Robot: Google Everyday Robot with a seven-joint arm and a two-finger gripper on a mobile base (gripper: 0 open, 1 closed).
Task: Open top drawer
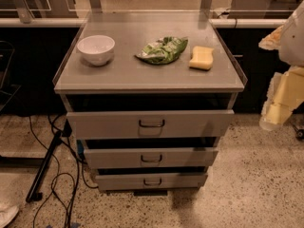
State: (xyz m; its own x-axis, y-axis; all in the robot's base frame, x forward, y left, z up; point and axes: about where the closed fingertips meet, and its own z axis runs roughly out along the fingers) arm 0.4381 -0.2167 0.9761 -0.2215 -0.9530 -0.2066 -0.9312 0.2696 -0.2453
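Note:
The top drawer is the widest of three grey drawer fronts in a small grey cabinet, with a small dark wire handle at its centre. It stands pulled out a little from the cabinet, with a dark gap above it. The two narrower drawers sit below, each stepped further back. My gripper, pale yellow on a white arm, hangs at the right edge of the view. It is to the right of the cabinet, well above the height of the top drawer, and touches nothing.
On the cabinet top are a white bowl, a green crumpled bag and a yellow sponge. Black cables and a dark bar lie on the speckled floor at left. A dark counter wall runs behind.

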